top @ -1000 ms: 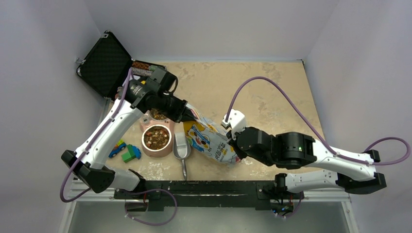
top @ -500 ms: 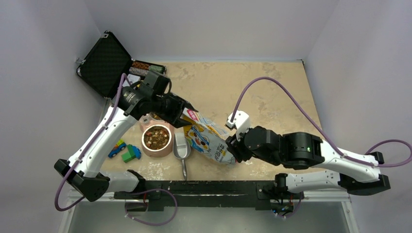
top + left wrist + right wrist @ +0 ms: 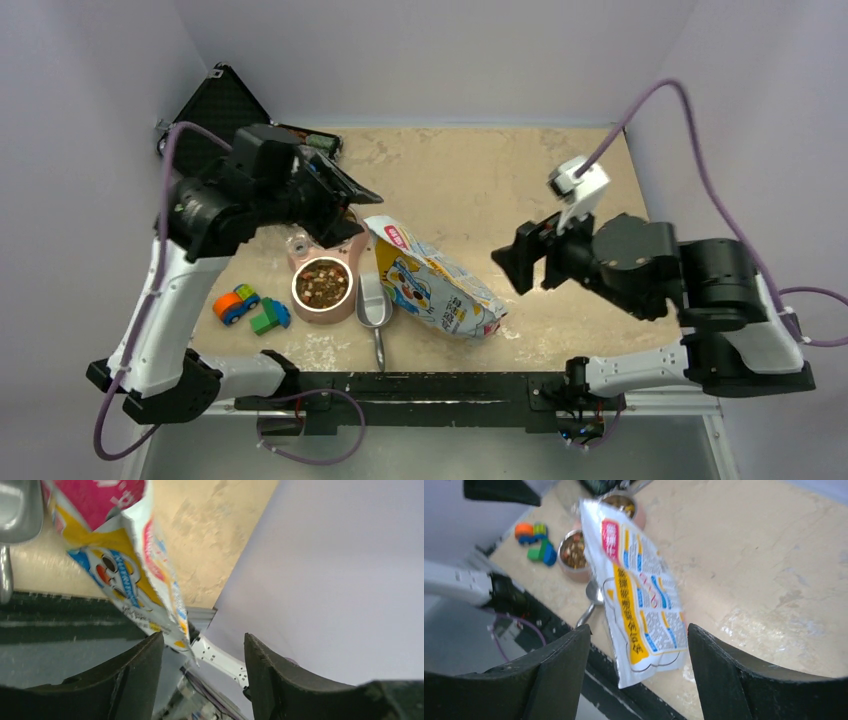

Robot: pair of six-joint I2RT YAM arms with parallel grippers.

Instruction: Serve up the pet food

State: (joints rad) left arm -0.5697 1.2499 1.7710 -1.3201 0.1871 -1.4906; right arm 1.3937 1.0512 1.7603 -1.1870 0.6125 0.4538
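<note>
The left gripper (image 3: 352, 198) hangs above the worktop (image 3: 560, 190), over the far end of the pink feeder (image 3: 345, 262). Its jaws stand well apart and hold nothing. In its wrist view the left gripper (image 3: 204, 645) shows only open air between the two fingers, with the bag (image 3: 125, 565) some way beyond them and not touching.

The right gripper (image 3: 520, 262) is raised to the right of the bag (image 3: 430, 285) and apart from it. Its jaws are spread wide and are likewise empty. From its own camera the right gripper (image 3: 639, 635) looks down on the bag (image 3: 639, 595) standing on the worktop (image 3: 774, 555), with clear space between fingers and bag.

The pet food (image 3: 321, 283) fills the nearer metal bowl of the feeder as brown kibble. The farther bowl (image 3: 621, 502) also shows brown pieces.

The bag is glossy white, printed red, yellow and blue. It stands upright, just right of the feeder. Its top edge runs diagonally, from far-left to near-right in the top view. The end with the red patch (image 3: 398, 237) points toward the feeder, and the other end toward the right arm's base. Whether the bag's mouth is open I cannot tell.

A metal scoop (image 3: 374, 305) lies between feeder and bag, handle toward the near edge. Coloured toy blocks (image 3: 250, 308) sit left of the feeder.
</note>
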